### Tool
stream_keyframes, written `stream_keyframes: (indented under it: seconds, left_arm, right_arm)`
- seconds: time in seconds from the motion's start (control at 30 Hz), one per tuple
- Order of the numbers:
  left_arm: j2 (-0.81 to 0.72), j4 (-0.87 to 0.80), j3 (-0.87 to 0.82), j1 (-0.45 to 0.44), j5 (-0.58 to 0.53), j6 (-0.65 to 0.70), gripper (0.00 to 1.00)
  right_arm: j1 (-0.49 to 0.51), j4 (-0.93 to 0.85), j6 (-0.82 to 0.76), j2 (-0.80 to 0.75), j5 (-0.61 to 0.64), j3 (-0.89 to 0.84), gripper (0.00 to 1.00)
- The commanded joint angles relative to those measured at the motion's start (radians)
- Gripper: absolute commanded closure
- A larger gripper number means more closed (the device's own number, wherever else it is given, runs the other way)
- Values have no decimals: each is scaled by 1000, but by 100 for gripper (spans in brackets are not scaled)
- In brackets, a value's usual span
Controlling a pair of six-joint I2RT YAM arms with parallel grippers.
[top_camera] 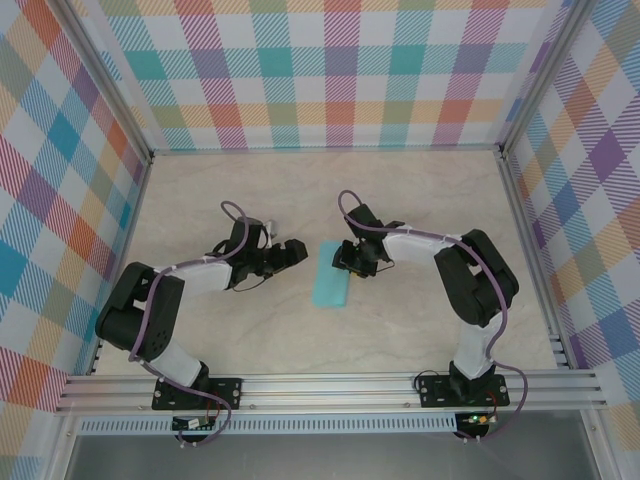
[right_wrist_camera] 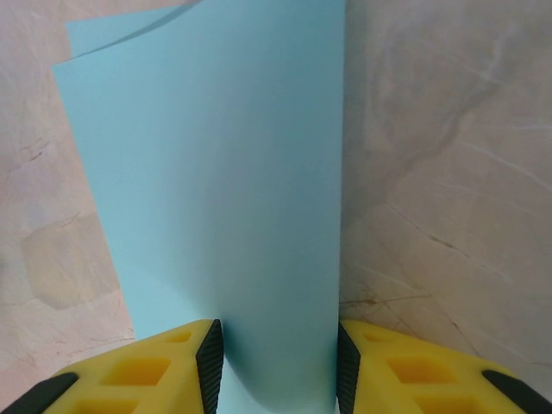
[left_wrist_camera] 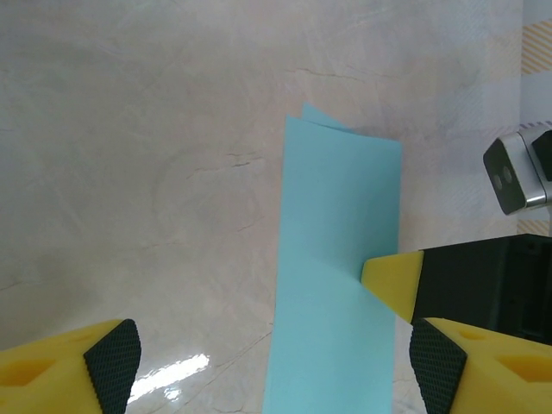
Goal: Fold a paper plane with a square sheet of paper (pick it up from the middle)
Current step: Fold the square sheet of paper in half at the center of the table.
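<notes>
- Resting on the pale table (top_camera: pixel 420 200), between the two arms, is all the work there is so far: one slim turquoise strip and no dart shape.
- That strip is the square sheet of paper (top_camera: pixel 329 286), doubled over once into a long rectangle. It lies flat, just beside the left arm's claw and under the right arm's.
- The first centre fold looks done. The two layers do not quite match, and a sliver of the lower one peeks out at the far end (left_wrist_camera: pixel 307 110) (a small misalignment, by my reading).
- The left gripper (left_wrist_camera: pixel 267 362) stands wide and holds nothing. It hovers low over bare table to the left of the strip.
- The right gripper (right_wrist_camera: pixel 278 358) is narrow, one pad at a long edge of the strip, the other on the paper well inside the opposite edge. I cannot tell whether it squeezes the paper or merely steadies it.
- One of its yellow fingertips (left_wrist_camera: pixel 390 278) touches the strip's edge in the left wrist view.
- Left to do, as I judge it: the nose corners, the wing folds and the final crease (most of the job) before this counts as a paper plane.
</notes>
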Motion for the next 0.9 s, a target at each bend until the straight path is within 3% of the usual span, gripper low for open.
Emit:
stream_keyframes:
  seconds: [0.0, 0.37, 0.87]
  left_arm:
    - [20, 2, 33, -29, 33, -6, 17]
    - [40, -15, 47, -40, 12, -34, 27]
    - [0, -24, 22, -54, -133, -29, 35]
  right_arm:
    - [-6, -43, 67, 9, 58, -25, 59]
    - [-5, -146, 111, 54, 115, -6, 58]
    - [-5, -229, 103, 109, 158, -1, 60]
